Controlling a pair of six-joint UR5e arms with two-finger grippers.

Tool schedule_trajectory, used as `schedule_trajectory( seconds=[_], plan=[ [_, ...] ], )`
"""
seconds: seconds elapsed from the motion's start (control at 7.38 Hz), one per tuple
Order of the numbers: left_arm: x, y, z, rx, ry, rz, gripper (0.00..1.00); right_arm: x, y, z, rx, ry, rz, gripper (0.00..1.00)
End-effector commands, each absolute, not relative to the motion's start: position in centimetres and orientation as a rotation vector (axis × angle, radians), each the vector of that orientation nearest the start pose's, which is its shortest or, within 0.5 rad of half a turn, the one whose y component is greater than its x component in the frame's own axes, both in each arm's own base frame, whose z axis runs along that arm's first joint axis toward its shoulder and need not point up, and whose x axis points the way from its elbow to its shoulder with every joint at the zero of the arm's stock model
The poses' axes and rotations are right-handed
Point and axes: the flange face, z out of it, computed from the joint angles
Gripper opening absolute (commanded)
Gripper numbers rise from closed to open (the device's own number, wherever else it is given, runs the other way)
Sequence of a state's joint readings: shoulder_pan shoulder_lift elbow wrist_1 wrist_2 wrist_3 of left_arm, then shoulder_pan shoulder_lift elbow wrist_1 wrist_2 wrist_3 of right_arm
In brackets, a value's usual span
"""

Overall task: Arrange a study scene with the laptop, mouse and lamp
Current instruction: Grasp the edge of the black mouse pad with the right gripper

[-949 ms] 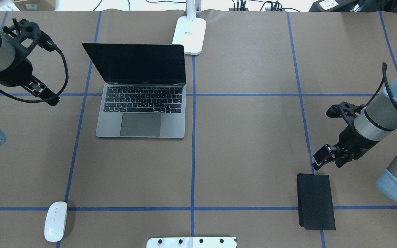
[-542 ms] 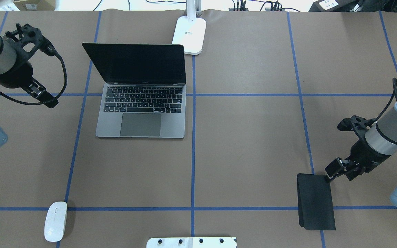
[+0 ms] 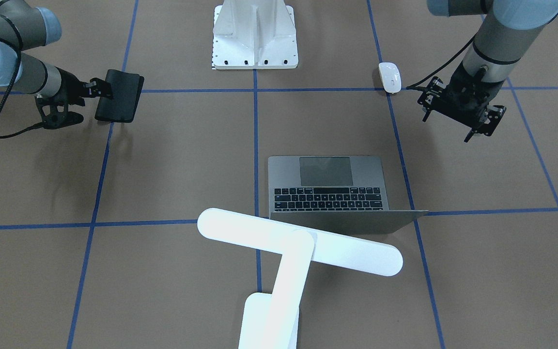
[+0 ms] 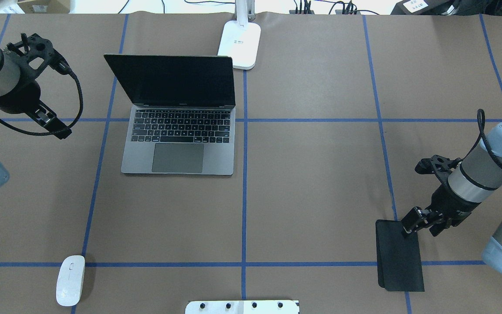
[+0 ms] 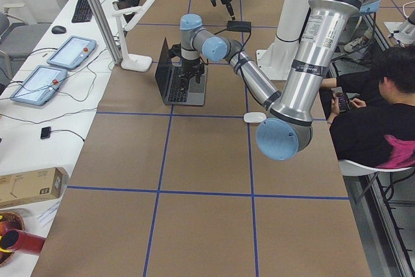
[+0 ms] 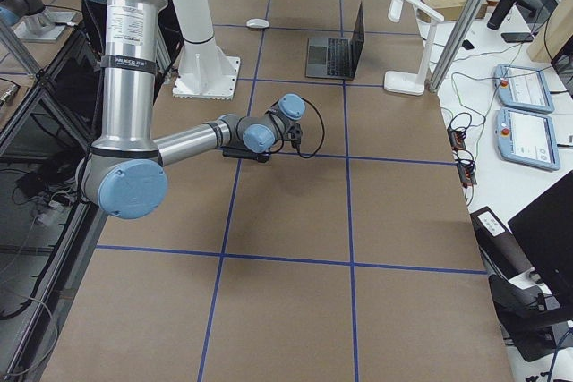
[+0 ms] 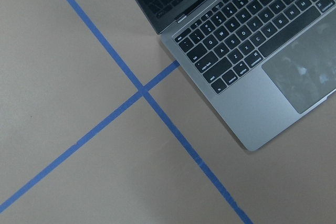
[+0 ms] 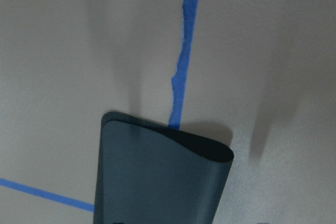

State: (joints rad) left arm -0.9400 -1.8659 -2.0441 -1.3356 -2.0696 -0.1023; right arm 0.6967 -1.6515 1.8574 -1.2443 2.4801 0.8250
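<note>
The laptop [image 4: 180, 117] is seen open on the brown worktop [image 4: 312, 183], screen dark, its keyboard legends readable in the left wrist view. The lamp [image 3: 288, 252] stands just behind it; small grey print on its base [image 4: 239, 43] cannot be read. The mouse [image 4: 70, 280] lies near the robot-side edge, well apart from the laptop. The left gripper [image 4: 52, 124] is held above bare worktop beside the laptop; its fingers are open. The right gripper [image 4: 410, 223] is held above the raised corner of a black mouse pad [image 4: 401, 261], its fingers open and not holding it.
</note>
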Motion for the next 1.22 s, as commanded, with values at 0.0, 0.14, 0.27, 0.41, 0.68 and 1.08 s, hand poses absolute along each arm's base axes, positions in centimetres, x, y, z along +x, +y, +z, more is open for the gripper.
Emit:
schedule_trajectory(
  seconds=[0.0, 0.14, 0.27, 0.41, 0.68, 1.08],
  plan=[
    [24.8, -48.7, 32.9, 0.315, 0.642, 0.669, 0.99, -33.2, -34.7, 51.3, -0.354, -0.957, -0.285, 0.88],
    [24.8, -48.6, 32.8, 0.316, 0.642, 0.669, 0.99, -33.2, -34.7, 51.4, -0.358, -0.953, -0.282, 0.88],
    [24.7, -48.6, 32.8, 0.318, 0.643, 0.668, 0.99, -33.2, -34.7, 51.2, -0.358, -0.954, -0.283, 0.80],
    [24.7, -48.6, 32.8, 0.318, 0.643, 0.668, 0.99, -33.2, -34.6, 51.3, -0.363, -0.950, -0.281, 0.72],
    [24.6, -48.7, 32.8, 0.319, 0.642, 0.667, 0.99, -34.0, -33.9, 51.4, -0.375, -0.946, -0.300, 0.59],
    [24.6, -48.7, 32.9, 0.318, 0.640, 0.666, 0.99, -34.2, -33.5, 51.6, -0.384, -0.940, -0.307, 0.59]
  ],
)
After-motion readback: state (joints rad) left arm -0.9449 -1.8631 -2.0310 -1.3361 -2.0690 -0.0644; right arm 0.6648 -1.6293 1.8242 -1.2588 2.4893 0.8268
